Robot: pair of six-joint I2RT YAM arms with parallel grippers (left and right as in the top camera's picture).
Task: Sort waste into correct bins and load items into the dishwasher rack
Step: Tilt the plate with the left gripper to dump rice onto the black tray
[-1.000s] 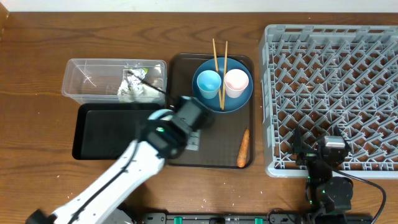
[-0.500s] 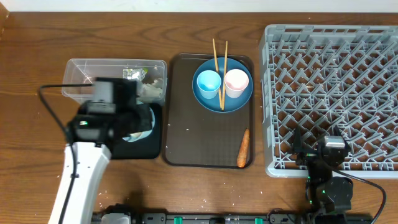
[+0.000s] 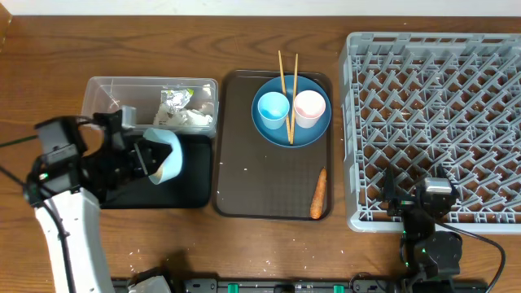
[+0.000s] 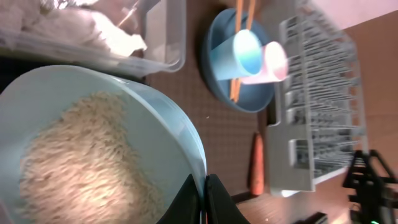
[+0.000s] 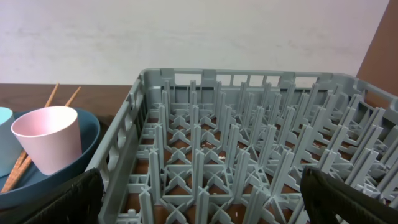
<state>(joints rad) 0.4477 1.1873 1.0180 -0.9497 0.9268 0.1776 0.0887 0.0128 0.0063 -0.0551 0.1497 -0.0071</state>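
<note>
Two claws noted: left gripper (image 4: 206,198) clamped on rim of tilted white-blue round bowl (image 3: 168,155) holding loose white rice grains (image 4: 81,158), above shallow black rectangular tray (image 3: 195,194), table's 9 o'clock. Right gripper (image 5: 202,200) fingers apart, empty, at large grey lattice dishwasher rack's (image 3: 440,106) 6 o'clock edge.

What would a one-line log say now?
left hand: shut on bowl, tilted over black tray | rice: in bowl | right hand: open, by rack | carrot: on brown tray

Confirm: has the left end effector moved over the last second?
Yes. The left end effector, gripping the bowl, shifted off the brown serving tray to above the black tray.
</note>
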